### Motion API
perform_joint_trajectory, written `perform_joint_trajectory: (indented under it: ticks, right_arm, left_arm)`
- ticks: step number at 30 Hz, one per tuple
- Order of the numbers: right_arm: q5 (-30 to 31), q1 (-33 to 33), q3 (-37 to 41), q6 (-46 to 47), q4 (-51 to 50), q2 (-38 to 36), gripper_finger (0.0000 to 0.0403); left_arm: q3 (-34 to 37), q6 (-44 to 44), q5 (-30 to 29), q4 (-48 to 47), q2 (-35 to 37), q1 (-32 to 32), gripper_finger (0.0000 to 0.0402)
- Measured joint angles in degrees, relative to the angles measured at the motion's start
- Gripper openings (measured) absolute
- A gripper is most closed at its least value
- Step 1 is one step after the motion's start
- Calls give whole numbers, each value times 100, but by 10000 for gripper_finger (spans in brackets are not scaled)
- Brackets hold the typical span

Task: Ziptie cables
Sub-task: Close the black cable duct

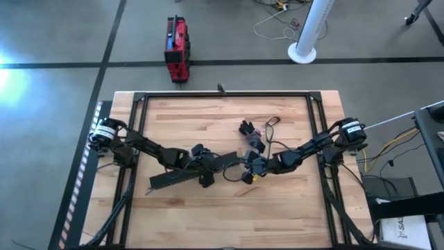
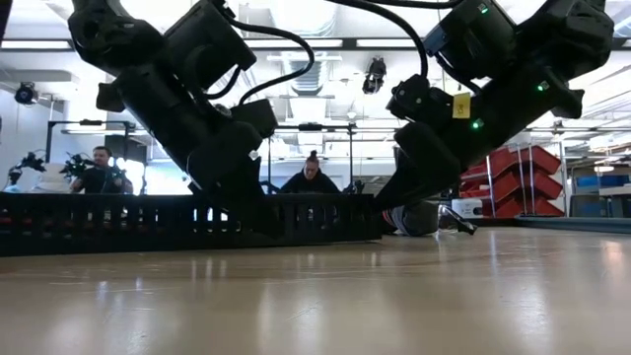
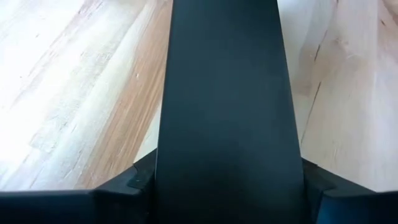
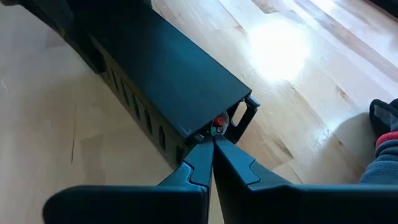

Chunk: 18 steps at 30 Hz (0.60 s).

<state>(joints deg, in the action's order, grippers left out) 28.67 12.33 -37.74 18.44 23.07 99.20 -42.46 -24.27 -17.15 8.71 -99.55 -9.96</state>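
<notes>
your right gripper (image 4: pixel 212 146) is pinching nearly closed on the cables (image 4: pixel 217 124) poking out of the black slotted duct's (image 1: pixel 191 173) open end. the duct is running leftward beneath your left gripper (image 1: pixel 201 163), whose grip i cannot tell.

In the left wrist view a long black channel (image 3: pixel 227 106) filled the middle, between the left gripper's jaws and running off the top edge. At the channel's open end (image 4: pixel 217 124), red and green specks (cables, probably) were too small to identify. The ziptie could not be made out.
</notes>
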Motion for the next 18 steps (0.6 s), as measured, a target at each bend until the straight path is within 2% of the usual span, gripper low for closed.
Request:
perform_joint_trajectory:
  ticks: [2, 6, 9, 12, 18]
  right_arm:
    - [-6, 8, 0, 0, -13, -2, 0]
    - [-109, 18, -5, 1, -52, -8, 0]
    - [-95, 48, -13, 79, -300, -73, 0]
    - [-53, 107, -13, 148, -370, -94, 0]
    - [119, 236, -11, 264, -276, -101, 0]
  left_arm:
    - [0, 0, 6, 10, -2, 2, 210]
    - [-9, 15, 14, 91, -9, 14, 268]
    - [-7, -4, 13, 153, -4, 49, 291]
    - [-100, 111, 14, 183, -15, 129, 291]
    - [-404, 663, 88, 232, -120, 324, 262]
